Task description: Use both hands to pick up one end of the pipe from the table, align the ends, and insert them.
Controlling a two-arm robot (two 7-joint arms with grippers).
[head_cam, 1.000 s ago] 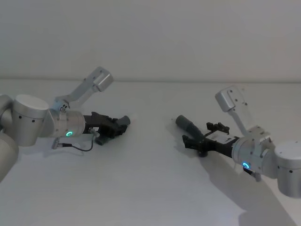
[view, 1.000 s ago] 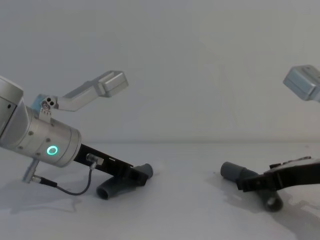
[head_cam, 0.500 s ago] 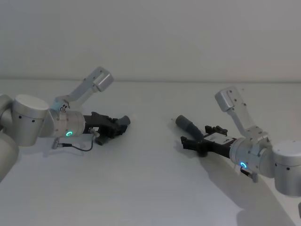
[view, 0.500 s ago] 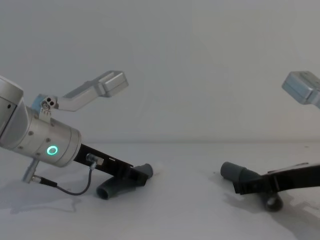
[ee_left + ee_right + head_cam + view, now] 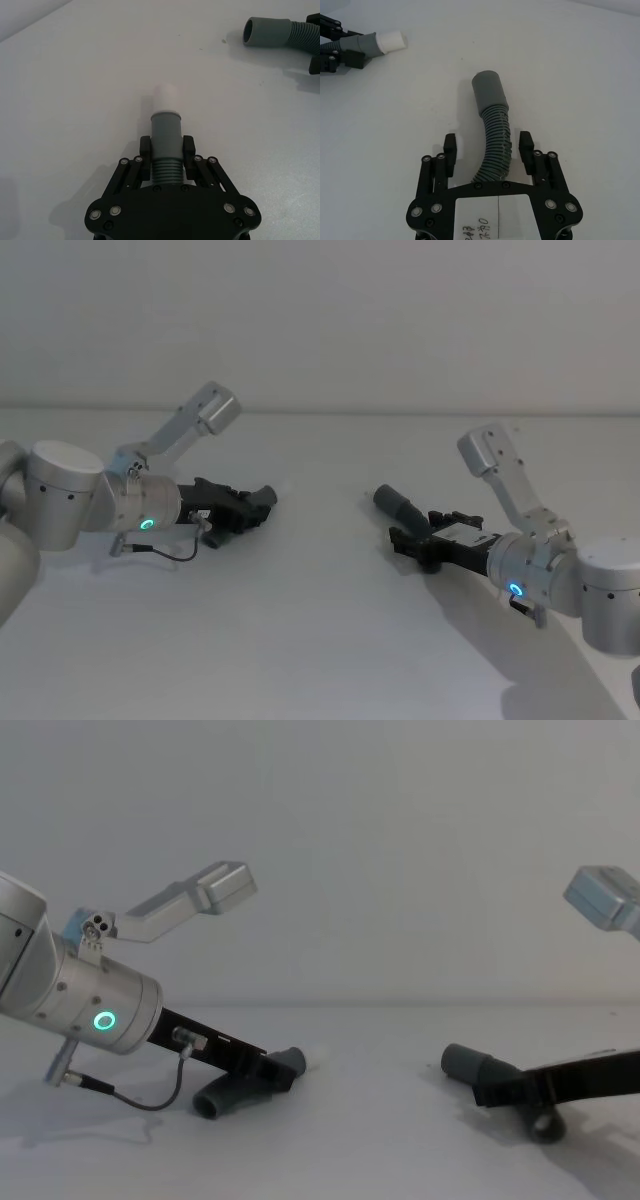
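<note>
Two pieces of the pipe lie apart on the white table [image 5: 320,640]. My left gripper [image 5: 166,155] is shut on the left piece [image 5: 235,1092] at the rear of its grey cuff [image 5: 166,127] with the white sleeve [image 5: 166,96], where the ribbed part begins; this left gripper [image 5: 245,505] rests low on the table. The right piece [image 5: 495,145] curves between the fingers of my right gripper [image 5: 488,149], which stands open with a gap on each side. Its smooth grey cuff [image 5: 489,91] points toward the left piece. In the head view the right gripper [image 5: 410,537] sits just behind that cuff [image 5: 392,500].
A thin black cable [image 5: 170,552] loops under the left wrist onto the table. Bare white surface lies between the two pieces [image 5: 320,510] and in front of both arms. A plain wall closes the far side.
The right arm has sunk a little lower and flatter over its pipe piece. The left arm and both pieces have not moved.
</note>
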